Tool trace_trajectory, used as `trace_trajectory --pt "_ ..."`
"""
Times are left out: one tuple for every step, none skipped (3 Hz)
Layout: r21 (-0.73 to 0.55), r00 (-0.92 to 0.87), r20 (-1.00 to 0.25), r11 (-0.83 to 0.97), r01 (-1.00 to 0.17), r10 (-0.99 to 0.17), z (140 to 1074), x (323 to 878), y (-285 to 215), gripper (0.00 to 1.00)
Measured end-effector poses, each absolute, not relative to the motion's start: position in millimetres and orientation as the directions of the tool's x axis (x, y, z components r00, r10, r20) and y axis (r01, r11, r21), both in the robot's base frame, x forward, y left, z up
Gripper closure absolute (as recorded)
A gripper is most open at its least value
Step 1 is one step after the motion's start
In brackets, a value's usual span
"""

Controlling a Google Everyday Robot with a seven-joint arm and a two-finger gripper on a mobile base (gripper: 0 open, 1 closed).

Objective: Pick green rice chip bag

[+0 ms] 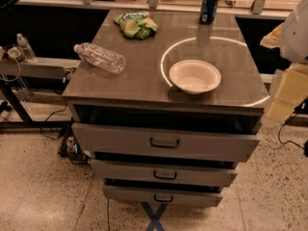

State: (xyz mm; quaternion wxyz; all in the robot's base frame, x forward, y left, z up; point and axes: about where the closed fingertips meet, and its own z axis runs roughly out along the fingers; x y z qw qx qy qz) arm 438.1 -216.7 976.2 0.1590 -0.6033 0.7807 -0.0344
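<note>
The green rice chip bag [136,24] is a small, crumpled, bright green foil bag with white lettering. It lies at the back left of the grey cabinet top [144,81]. My gripper [285,97] hangs at the right edge of the view, beside the cabinet's right side. It is far from the bag, to the bag's right and nearer the camera. It holds nothing that I can see.
A clear plastic water bottle [99,57] lies on its side at the left of the top. A white bowl [195,76] stands front right. A blue can [209,7] stands at the back right. Three drawers [164,142] stand slightly open below. A second bottle [25,47] stands on a shelf at far left.
</note>
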Motion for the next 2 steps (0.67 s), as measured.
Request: trace_trajectory --pt "-0.246 -0.221 -0.207 0.27 -0.931 -0.953 976.2 438.1 -216.6 0.0" --pt "-0.269 -0.191 -0.263 0.262 -0.927 -0.946 974.8 472.7 -199.4 0.0"
